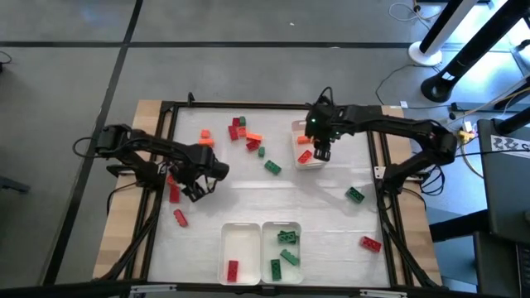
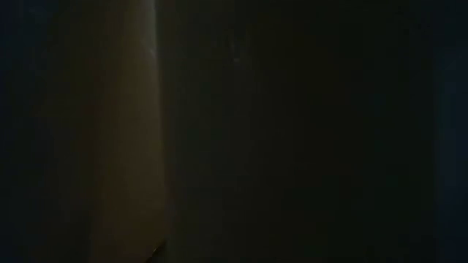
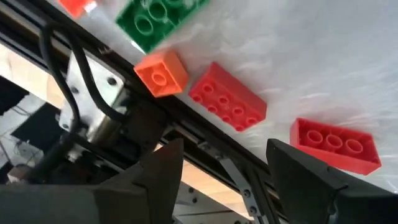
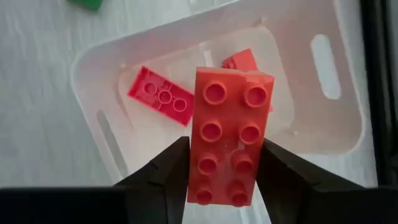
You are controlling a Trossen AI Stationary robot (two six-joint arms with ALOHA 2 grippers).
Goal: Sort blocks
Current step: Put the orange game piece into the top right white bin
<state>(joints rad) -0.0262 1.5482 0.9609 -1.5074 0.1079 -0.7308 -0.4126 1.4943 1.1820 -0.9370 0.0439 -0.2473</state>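
Over a white tray (image 4: pixel 311 130) holding one orange and one red block, right jaws pinch one orange brick (image 4: pixel 230 137); left jaws spread.

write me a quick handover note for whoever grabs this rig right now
Right gripper: holding an orange block over the far tray, which already has blocks in it.
Left gripper: open and empty, at the table's left edge over two red blocks.
Done: near trays hold one red block and several green blocks.
Left: drop the orange block, then sort the loose blocks on the table.
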